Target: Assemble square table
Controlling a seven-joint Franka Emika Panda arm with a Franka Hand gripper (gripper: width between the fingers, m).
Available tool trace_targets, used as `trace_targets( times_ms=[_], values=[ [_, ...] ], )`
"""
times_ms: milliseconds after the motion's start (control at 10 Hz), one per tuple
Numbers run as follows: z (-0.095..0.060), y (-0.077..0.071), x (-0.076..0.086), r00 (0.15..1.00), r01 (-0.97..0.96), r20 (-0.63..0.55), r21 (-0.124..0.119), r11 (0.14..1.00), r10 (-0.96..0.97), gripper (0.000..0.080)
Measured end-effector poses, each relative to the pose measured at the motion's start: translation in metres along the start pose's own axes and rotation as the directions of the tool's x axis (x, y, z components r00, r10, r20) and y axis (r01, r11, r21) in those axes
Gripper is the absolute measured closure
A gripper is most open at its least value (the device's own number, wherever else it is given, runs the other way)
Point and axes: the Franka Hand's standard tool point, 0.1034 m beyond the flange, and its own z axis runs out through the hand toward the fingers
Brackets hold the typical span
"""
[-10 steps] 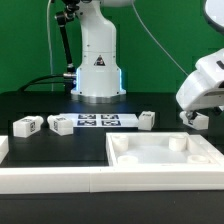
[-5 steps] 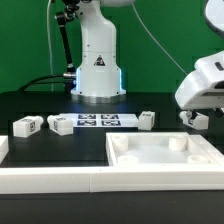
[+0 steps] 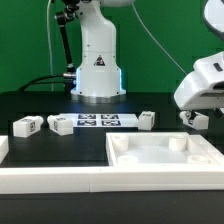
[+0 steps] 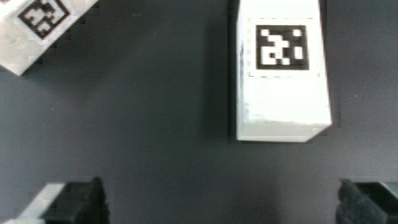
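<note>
Square table slab (image 3: 160,162), white with a raised rim, lies flat on the dark surface (image 3: 40,105) at the front of the exterior view, toward that view's right. A long white border rail (image 3: 50,182) runs along the near edge beside it.

Four stubby white legs, each bearing a black-and-white tag, lie loose and apart from the slab:
- The first leg (image 3: 27,125) and second leg (image 3: 60,124) sit near each other at the exterior view's left.
- The third leg (image 3: 147,119) lies just beyond the slab's far rim.
- The fourth leg (image 3: 200,120) lies at the exterior view's right, under the arm's white hand.

The marker board (image 3: 95,121) lies between the second and third legs, in front of the robot base (image 3: 98,70).

In the wrist view the fingers (image 4: 71,203) stand wide apart and hold nothing. The fourth leg lies flat ahead of them, tag up, clear of both tips. A neighbouring tagged block (image 4: 36,35) is cut off by the frame edge.
</note>
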Motion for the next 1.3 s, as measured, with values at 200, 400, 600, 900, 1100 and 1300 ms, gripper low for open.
trace_targets(
  times_ms=[200, 400, 600, 900, 1100, 1300],
  values=[
    [0.006, -0.011, -0.003, 1.000, -0.009, 0.014, 0.017, 1.000, 0.009, 0.0151],
    [0.009, -0.015, -0.003, 1.000, 0.014, 0.016, 0.029, 0.999, -0.014, 0.0151],
    [0.020, -0.014, -0.006, 1.000, 0.030, 0.000, 0.033, 0.999, -0.030, 0.0151],
    [0.021, -0.013, -0.006, 1.000, 0.029, 0.002, 0.034, 0.999, -0.029, 0.0151],
    [0.022, -0.013, -0.006, 1.000, 0.028, 0.002, 0.034, 0.999, -0.028, 0.0151],
    [0.026, -0.016, -0.007, 1.000, 0.009, 0.008, 0.046, 0.999, -0.009, 0.0151]
  ],
)
